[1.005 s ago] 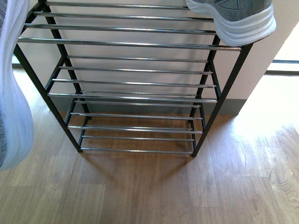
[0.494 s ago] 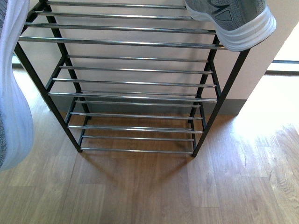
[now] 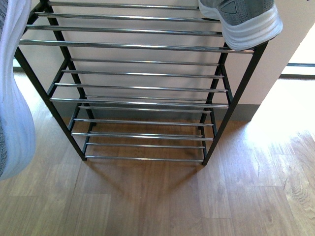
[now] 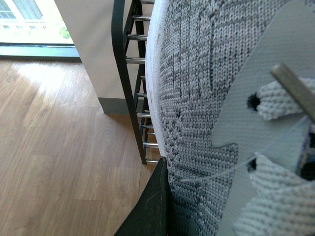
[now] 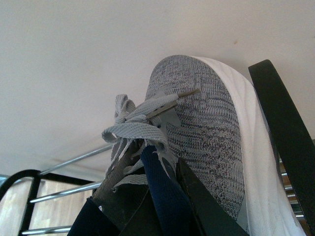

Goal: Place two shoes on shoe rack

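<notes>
The shoe rack [image 3: 138, 46] stands ahead against the wall, a black frame with tiers of chrome rods. The right shoe [image 3: 242, 20], grey knit with a thick white sole, has its heel over the right end of the top tier. In the right wrist view my right gripper [image 5: 172, 196] is shut on that right shoe [image 5: 206, 118] at its navy tongue, beside a black rack bar [image 5: 280, 132]. The left shoe [image 3: 14, 103] hangs at the far left, white sole facing the camera, outside the rack's left post. My left gripper [image 4: 167, 201] is shut on the left shoe [image 4: 197, 98], with the rack [image 4: 129, 73] just behind it.
Wooden floor [image 3: 162, 201] stretches in front of the rack. A white wall with a grey baseboard [image 3: 241, 112] runs behind it. A bright opening [image 3: 298, 64] lies to the right, and a window [image 4: 29, 14] shows in the left wrist view.
The right shoe has shifted a little left and further back over the top tier. The left shoe has barely moved.
</notes>
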`<state>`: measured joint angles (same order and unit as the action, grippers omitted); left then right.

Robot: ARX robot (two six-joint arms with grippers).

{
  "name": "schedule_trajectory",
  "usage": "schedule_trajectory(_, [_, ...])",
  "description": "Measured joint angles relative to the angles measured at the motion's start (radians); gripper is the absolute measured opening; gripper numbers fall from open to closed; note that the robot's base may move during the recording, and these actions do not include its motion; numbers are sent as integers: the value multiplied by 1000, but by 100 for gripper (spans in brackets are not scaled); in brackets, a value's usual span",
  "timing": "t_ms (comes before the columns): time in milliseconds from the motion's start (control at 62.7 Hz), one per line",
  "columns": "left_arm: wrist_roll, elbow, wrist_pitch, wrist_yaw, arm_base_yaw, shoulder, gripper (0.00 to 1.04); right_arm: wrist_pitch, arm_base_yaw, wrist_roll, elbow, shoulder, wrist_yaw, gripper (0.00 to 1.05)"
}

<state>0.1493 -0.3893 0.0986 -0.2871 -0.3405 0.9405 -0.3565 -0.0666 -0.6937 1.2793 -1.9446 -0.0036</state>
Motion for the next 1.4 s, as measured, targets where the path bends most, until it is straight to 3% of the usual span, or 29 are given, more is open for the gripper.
schedule_trajectory(606, [0, 0, 0, 0, 0, 0, 6, -34, -20, -21, -8, -79, 53, 1])
schedule_trajectory(1021, [0, 0, 0, 1, 0, 0, 6, -95, -24, 115, -1, -92, 116, 1])
schedule_trajectory(1403, [0, 0, 0, 0, 0, 0, 6, -139, 2, 190, -34, -27, 106, 56])
